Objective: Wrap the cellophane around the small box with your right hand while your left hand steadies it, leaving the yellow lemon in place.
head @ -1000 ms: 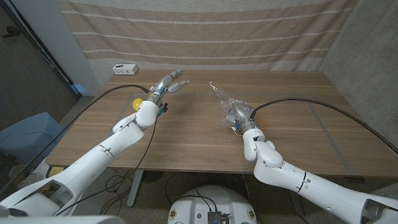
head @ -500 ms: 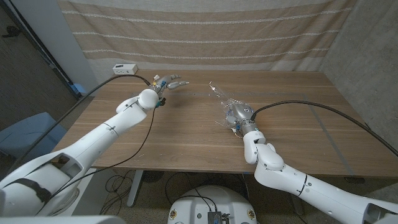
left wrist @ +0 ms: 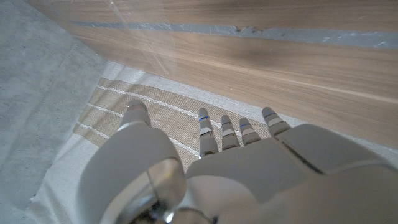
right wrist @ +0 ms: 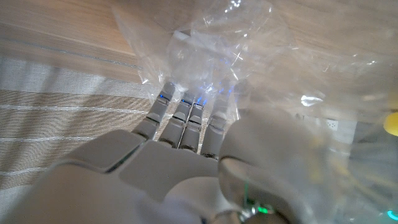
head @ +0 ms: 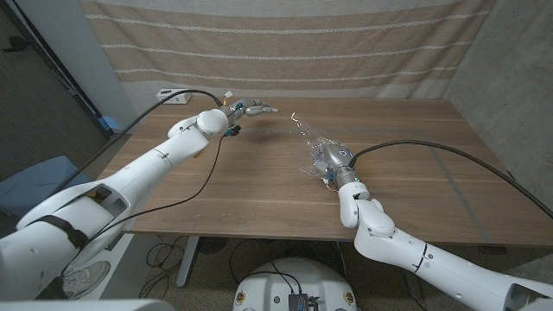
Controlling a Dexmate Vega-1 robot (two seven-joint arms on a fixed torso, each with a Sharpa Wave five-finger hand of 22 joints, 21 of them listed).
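Crumpled clear cellophane (head: 309, 138) lies right of the table's middle, one corner sticking up. My right hand (head: 331, 161) is inside its folds and holds the sheet. In the right wrist view the cellophane (right wrist: 249, 56) drapes over my right hand (right wrist: 186, 143) and its straight fingers (right wrist: 186, 115). A pale boxy shape in the folds is too blurred to name. A yellow spot, the lemon (right wrist: 392, 122), shows through the film. My left hand (head: 251, 110) hovers over the table's far side, fingers apart and empty. The left wrist view shows my left hand (left wrist: 249, 168) holding nothing.
A white power strip (head: 166, 93) sits at the far left corner of the wooden table (head: 259, 190). A black cable (head: 203, 186) trails from my left arm across the table. A striped curtain (head: 285, 43) hangs behind it.
My left arm has swung from the table's left side, near the lemon, toward the far side and the middle. The lemon is now behind that arm. My right hand and the cellophane barely moved.
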